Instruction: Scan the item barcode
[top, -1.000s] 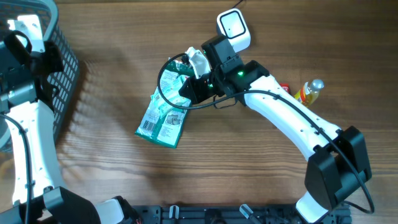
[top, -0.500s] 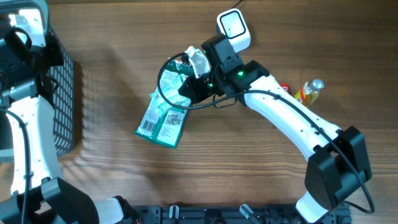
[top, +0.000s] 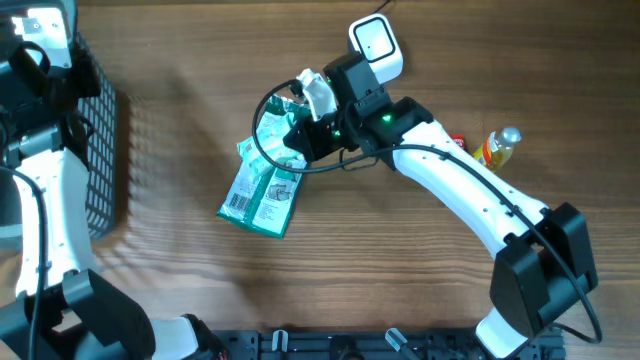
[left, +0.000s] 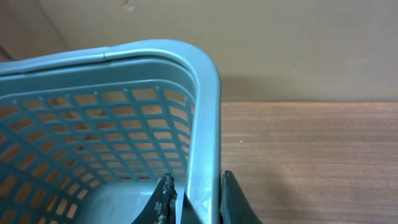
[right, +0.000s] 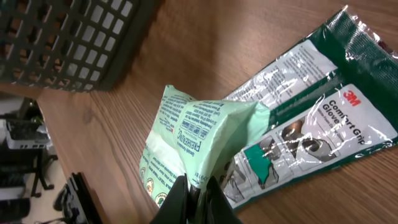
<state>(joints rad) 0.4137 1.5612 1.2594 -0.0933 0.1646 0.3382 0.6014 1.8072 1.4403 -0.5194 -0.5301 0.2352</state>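
Green packet (right: 193, 134): gripped, barcode not yet scanned.
We find the right gripper (right: 196, 190) pinched shut on its corner, mid-table over the glove pack (right: 323, 118). The left gripper (left: 194, 200) clamps the basket rim (left: 205, 93). We see a white scanner at the table's far side.

Setup's on a wooden table (top: 400, 290), warm mid-brown with the grain running left to right. It's lit pretty evenly from above so the shadows stay soft, and there's a black rail (top: 350, 345) along the near edge. Behind the far side it's just a plain beige wall (left: 298, 50). Off the table edge in the right wrist view you catch a bit of pale floor (right: 50, 193) with some dark gear (right: 22, 134), too blurry to make out.
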